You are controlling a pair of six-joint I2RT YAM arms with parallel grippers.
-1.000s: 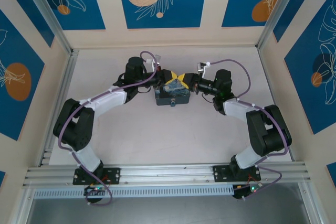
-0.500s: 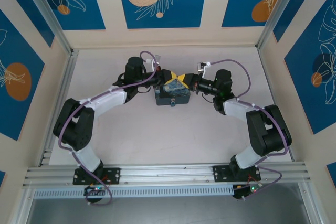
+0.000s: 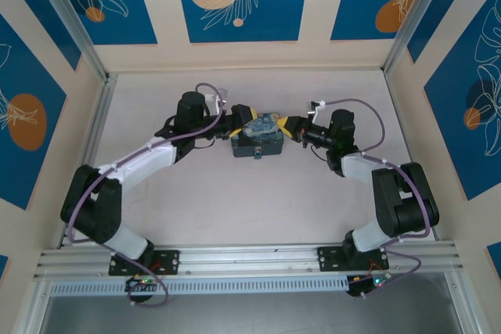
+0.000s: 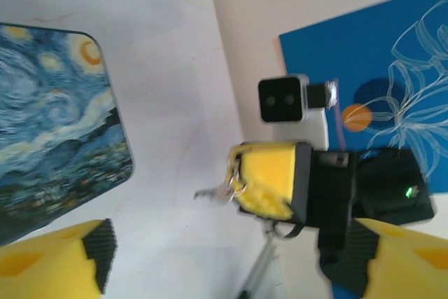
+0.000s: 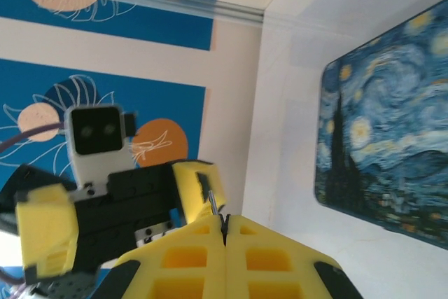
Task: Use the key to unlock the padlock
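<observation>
Left pincer [image 3: 238, 117], fingers spread and empty, has backed off to the left of the starry-night box [image 3: 258, 137]. The box's lid is down and its contents are hidden. The padlock [image 3: 257, 152] appears to sit at its near face. Right pincer [image 3: 290, 127], drawn back rightward, is clenched on the key [image 4: 213, 192]. With the arms parted, the key likely needs a fresh approach.

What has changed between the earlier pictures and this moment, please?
The grippers, earlier meeting above the painted box, drew apart. The left gripper went left and is open. The right gripper went right, shut on the key. The box stayed put.
</observation>
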